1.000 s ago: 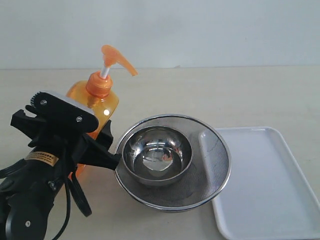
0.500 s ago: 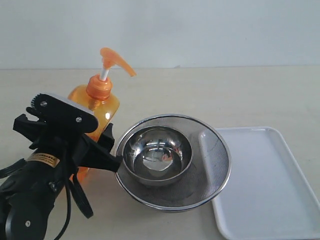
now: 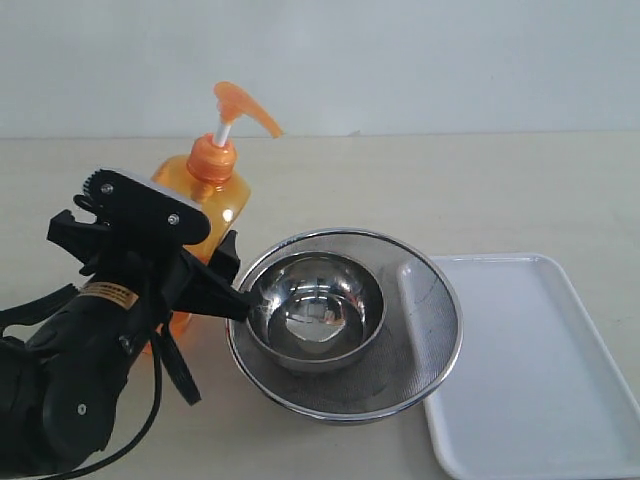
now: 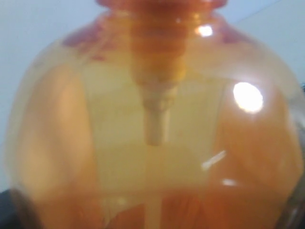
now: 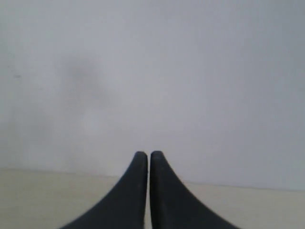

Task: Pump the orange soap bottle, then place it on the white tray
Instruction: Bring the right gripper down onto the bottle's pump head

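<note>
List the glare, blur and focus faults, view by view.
Left wrist view: the orange soap bottle fills the frame, out of focus, with a bright glare spot. Exterior view: sharp, and the steel bowl shows reflections. Right wrist view: the right claw is slightly blurred.

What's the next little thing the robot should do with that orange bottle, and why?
Probably bring the right gripper over the pump head and press it down. The left gripper grips the orange soap bottle, its pump head stands raised on the white stem, and the right gripper is shut, facing a wall, away from the bottle.
</note>
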Tool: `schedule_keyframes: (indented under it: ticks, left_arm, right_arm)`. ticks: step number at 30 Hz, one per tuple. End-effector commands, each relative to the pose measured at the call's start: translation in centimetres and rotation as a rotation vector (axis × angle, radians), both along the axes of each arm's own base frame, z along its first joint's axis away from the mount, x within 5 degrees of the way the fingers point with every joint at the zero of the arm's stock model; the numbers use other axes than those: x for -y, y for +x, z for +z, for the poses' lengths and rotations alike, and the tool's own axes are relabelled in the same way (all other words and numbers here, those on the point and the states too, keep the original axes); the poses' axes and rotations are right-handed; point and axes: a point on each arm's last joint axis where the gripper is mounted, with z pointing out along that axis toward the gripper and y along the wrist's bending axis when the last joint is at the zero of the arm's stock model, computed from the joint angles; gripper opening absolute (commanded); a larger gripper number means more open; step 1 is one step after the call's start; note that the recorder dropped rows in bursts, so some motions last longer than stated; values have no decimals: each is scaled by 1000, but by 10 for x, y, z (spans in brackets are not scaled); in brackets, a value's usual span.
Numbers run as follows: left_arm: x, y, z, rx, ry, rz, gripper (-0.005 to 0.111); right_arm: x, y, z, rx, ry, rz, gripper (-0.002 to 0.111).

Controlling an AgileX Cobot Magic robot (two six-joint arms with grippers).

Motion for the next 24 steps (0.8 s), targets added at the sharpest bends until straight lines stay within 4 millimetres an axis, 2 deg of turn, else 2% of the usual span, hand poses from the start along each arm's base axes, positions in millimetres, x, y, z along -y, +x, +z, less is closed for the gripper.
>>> schedule_keyframes:
  ticks: [1,7,10,14,20,24]
  left_arm:
    - [-3,6,6,66,4,27,5]
    - [-2,7,7,70,-1,24,5]
    - [-2,7,7,68,-1,23,5]
    - [-2,7,7,64,-13,25,5]
    - [-2,7,6,58,-13,23,5]
    - [-2,7,6,54,-13,21,5]
  right_arm:
    - [-38,29,14,-24,-140,208,0]
    - [-106,72,26,-28,-330,436,0]
    - [-128,97,35,-12,-323,462,0]
    - [-150,123,38,6,-272,498,0]
    - [-187,135,42,37,-300,633,0]
    - [-210,140,41,-4,-270,702,0]
